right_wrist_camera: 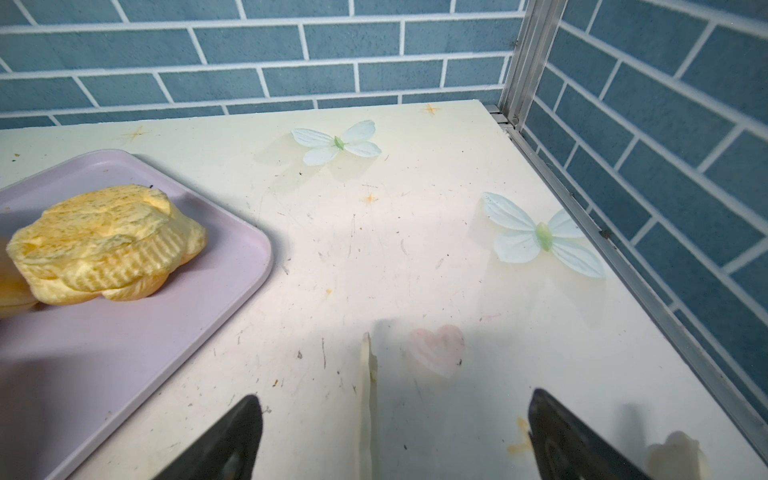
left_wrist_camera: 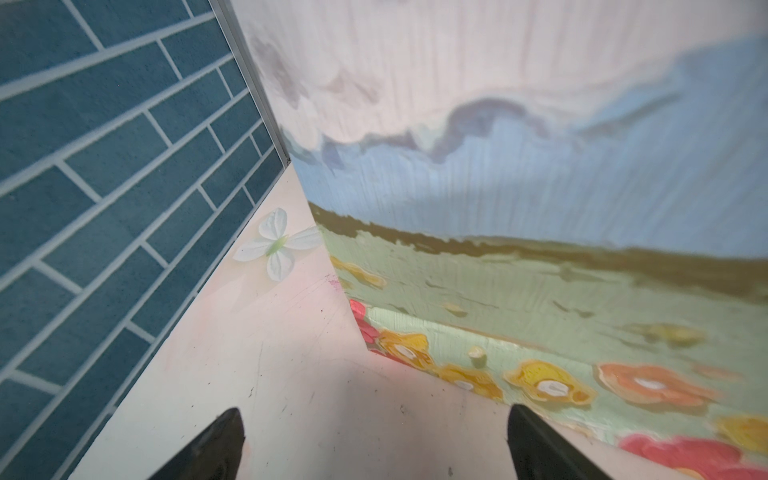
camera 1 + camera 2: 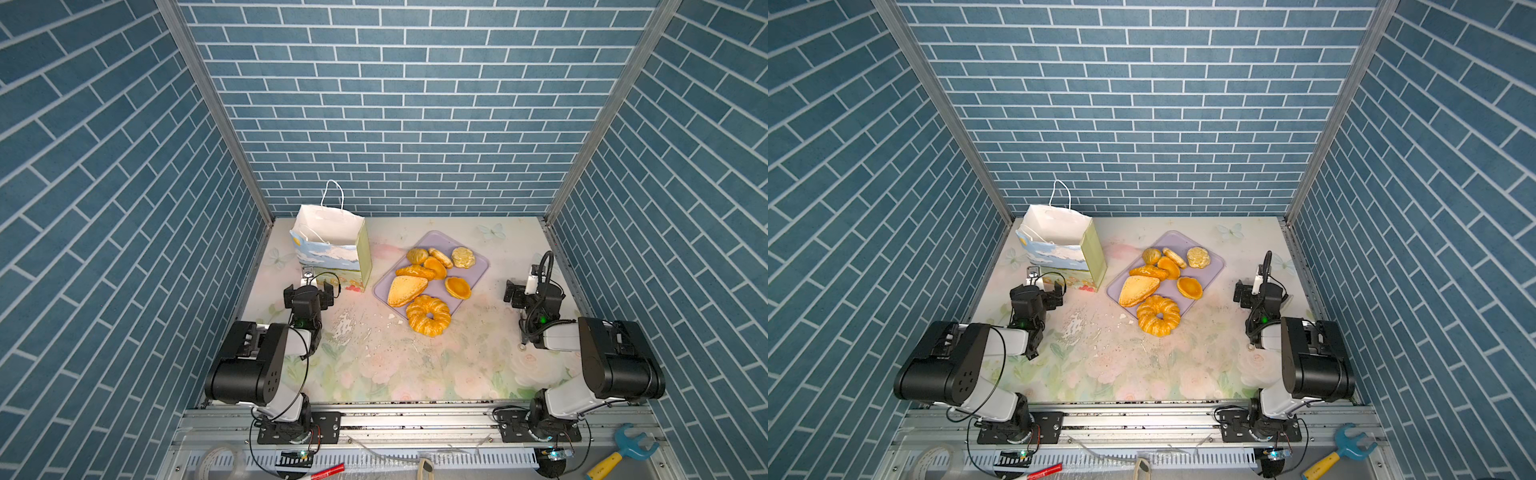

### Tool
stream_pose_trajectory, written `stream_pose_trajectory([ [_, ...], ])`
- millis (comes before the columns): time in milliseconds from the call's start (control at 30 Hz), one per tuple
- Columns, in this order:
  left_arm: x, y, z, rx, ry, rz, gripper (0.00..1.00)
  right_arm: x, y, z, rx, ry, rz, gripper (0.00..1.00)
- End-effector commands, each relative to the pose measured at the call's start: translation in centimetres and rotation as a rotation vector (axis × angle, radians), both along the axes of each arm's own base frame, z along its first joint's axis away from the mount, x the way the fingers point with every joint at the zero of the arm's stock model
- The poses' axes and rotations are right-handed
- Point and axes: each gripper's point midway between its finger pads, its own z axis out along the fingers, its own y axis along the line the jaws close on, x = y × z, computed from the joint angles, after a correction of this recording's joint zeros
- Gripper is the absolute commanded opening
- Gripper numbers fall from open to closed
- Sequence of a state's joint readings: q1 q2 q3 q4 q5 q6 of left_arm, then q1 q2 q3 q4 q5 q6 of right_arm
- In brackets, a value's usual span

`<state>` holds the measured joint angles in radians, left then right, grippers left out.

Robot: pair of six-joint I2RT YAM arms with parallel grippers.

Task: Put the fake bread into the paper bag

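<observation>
The paper bag (image 3: 332,249) (image 3: 1059,245) stands upright and open at the back left, its sky-and-flower face filling the left wrist view (image 2: 519,187). The fake bread lies on a lavender tray (image 3: 478,270) (image 1: 104,353) in several pieces, among them a triangular toast (image 3: 405,289) and a pale bun (image 3: 463,257) (image 1: 104,245). A ring croissant (image 3: 428,315) (image 3: 1158,315) overhangs the tray's near edge. My left gripper (image 3: 309,291) (image 3: 1038,289) (image 2: 374,415) is open just in front of the bag. My right gripper (image 3: 534,293) (image 3: 1260,291) (image 1: 395,399) is open to the right of the tray, with nothing in it.
Blue brick walls close in three sides. White flakes (image 3: 345,328) lie on the flowered table between bag and tray. A peeling strip (image 1: 368,395) of the covering sticks up by the right gripper. A toy wrench (image 3: 623,451) and a tape roll (image 3: 220,461) lie beyond the front rail.
</observation>
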<state>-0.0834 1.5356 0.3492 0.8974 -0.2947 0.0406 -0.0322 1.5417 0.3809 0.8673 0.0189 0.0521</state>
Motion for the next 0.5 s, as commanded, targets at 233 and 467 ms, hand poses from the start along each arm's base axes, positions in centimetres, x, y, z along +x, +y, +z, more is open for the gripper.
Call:
stream_pose_trajectory([
  [233,0.55,0.20,1.05,-0.003,-0.036,0.009,1.00,0.37,0.05,0.51,-0.008,-0.014,0.014,0.99],
  [467,0.56,0.17,1.07,-0.004,-0.037,0.007,1.00,0.29,0.00,0.48,-0.010,-0.016,0.011,0.98],
])
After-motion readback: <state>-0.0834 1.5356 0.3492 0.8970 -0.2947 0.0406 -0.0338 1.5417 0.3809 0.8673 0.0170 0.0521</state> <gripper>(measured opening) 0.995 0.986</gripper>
